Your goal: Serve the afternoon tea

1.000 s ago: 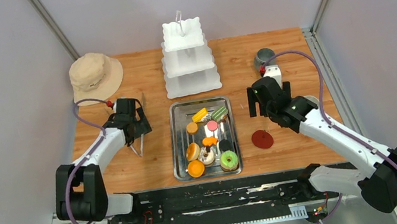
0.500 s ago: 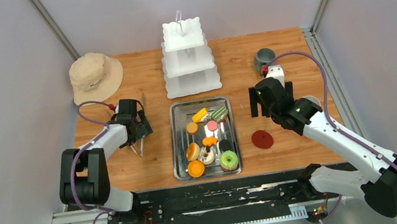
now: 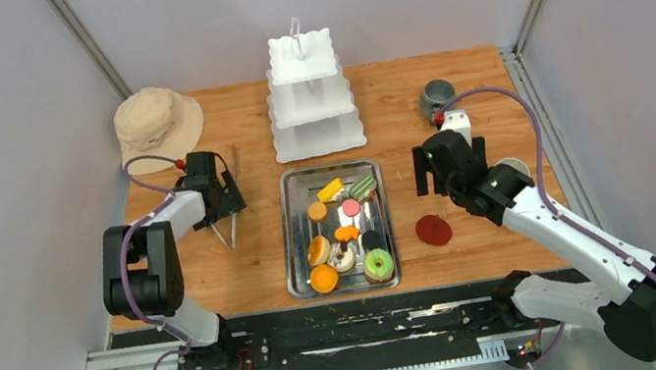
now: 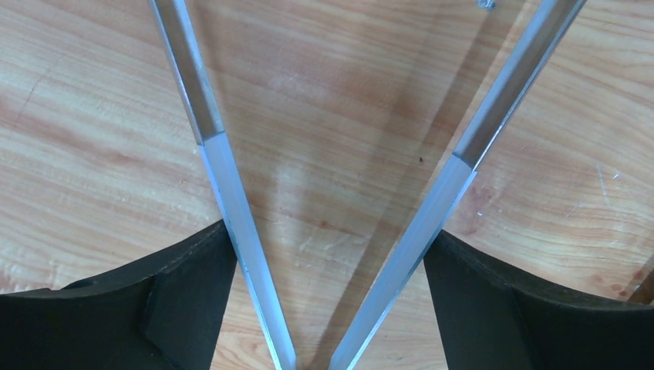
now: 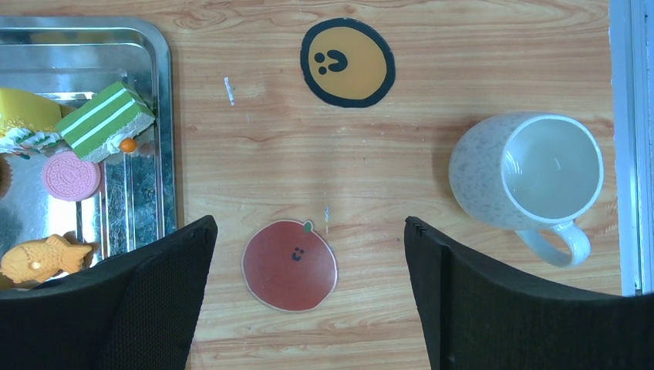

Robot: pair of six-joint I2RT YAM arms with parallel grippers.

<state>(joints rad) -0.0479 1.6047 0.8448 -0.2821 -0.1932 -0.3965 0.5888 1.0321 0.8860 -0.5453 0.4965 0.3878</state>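
**Top view.** The small toy pastries (image 3: 342, 232), in orange, green, pink, yellow and black, all lie in the rectangular steel tray (image 3: 293, 250) at centre frame. None is on the white three-tier stand (image 3: 311, 98) just above it. A beige bucket hat (image 3: 157, 123) sits upper left and a grey mug (image 3: 436, 93) upper right. Left of the tray, the left gripper (image 3: 220, 202) is closing on slim steel tongs (image 3: 233, 230) lying on the wooden table (image 3: 393, 115). The right gripper (image 3: 446, 169) hangs right of the tray.

**Left wrist view.** The black fingers (image 4: 185, 293) stand wide, and each tong arm lies against a finger's inner edge, as the gripper closes on the tongs. The arms fan apart toward the top of the frame, tips out of sight, with only bare wood between them.

**Right wrist view.** The jaws are spread wide and hold nothing.
- A red apple-shaped coaster (image 5: 289, 264) lies lower centre, between the fingers.
- An orange smiley coaster (image 5: 348, 62) is at top centre.
- A white speckled mug (image 5: 474, 181) stands upright and empty at right, its handle just beside the right finger.
- At the left edge, the tray holds a green striped cake slice (image 5: 106, 121), a pink round biscuit (image 5: 71, 176) and an orange fish-shaped pastry (image 5: 37, 260).

**Risks.** The pastries are packed close, so wide tong tips could nudge a neighbour or pinch two at once. Once held only by finger pressure, the tongs might also twist. A careless descent on the right could clip the mug's handle and skid it toward the table edge.
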